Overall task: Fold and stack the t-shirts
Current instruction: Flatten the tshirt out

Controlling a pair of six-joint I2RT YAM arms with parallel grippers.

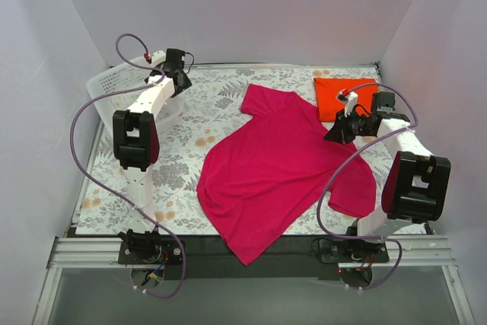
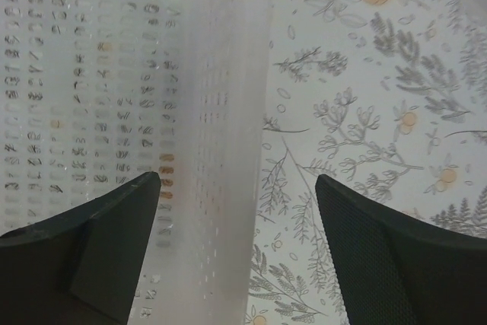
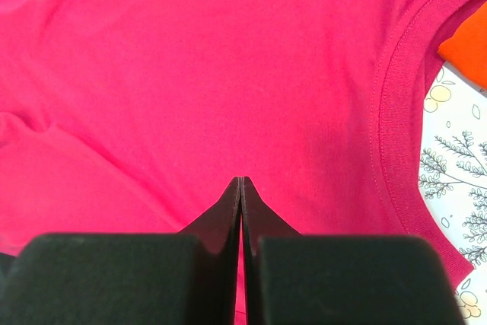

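A plain magenta-pink cotton short-sleeved t-shirt (image 1: 274,173) lies spread open and unfolded across the middle of the floral-patterned counter (image 1: 190,104). It sits on a slant, hem toward the near edge and neckline toward the far right. This looks like the flat layout that folding needs.

Beside its far shoulder, in the far right corner, an orange-red cotton t-shirt (image 1: 335,93) rests as a neat folded square. It is probably the base of the stack, so the pink shirt seems the one left to fold.

The right pincer (image 3: 241,180) hovers over the pink shirt close to the ribbed neckline. Its two black fingers are clenched tight together, with no cloth visibly caught between them.

At the far left, the left pincer (image 2: 236,180) hangs above the wall of a white plastic mesh basket (image 2: 114,74). Its fingers are released, spread wide and holding nothing, well apart from both shirts.
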